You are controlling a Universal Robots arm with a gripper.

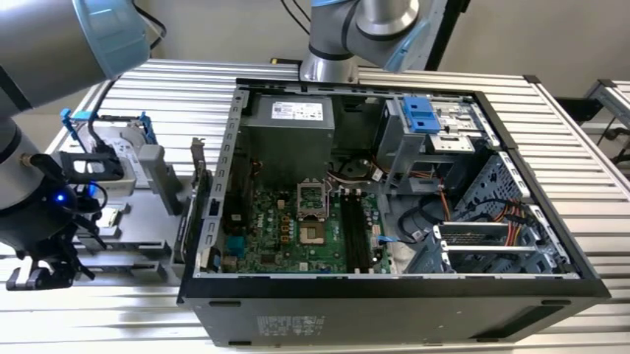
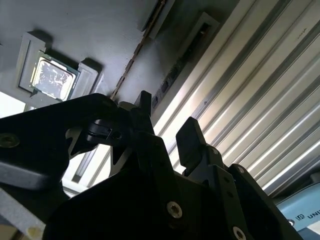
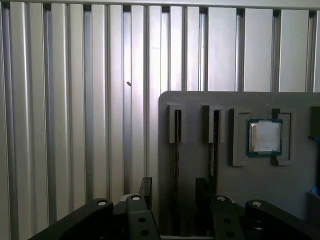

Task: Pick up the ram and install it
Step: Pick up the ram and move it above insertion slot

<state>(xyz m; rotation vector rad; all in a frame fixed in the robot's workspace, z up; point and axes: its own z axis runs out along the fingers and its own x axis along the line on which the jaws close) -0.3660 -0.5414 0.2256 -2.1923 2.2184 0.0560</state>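
risk is misalignment: black two-finger gripper (image 3: 174, 192) hangs open and empty over the grey slotted holder tray (image 3: 295, 200), jaws either side of the slim dark ram stick (image 3: 176, 150) standing on edge in its slot; off-centre, they could strike the slot wall or tilt it

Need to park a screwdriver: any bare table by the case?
Bare table at the exterior view's right of the case, and on the tray's far side. Crowded: the tray itself, with the gripper at it.
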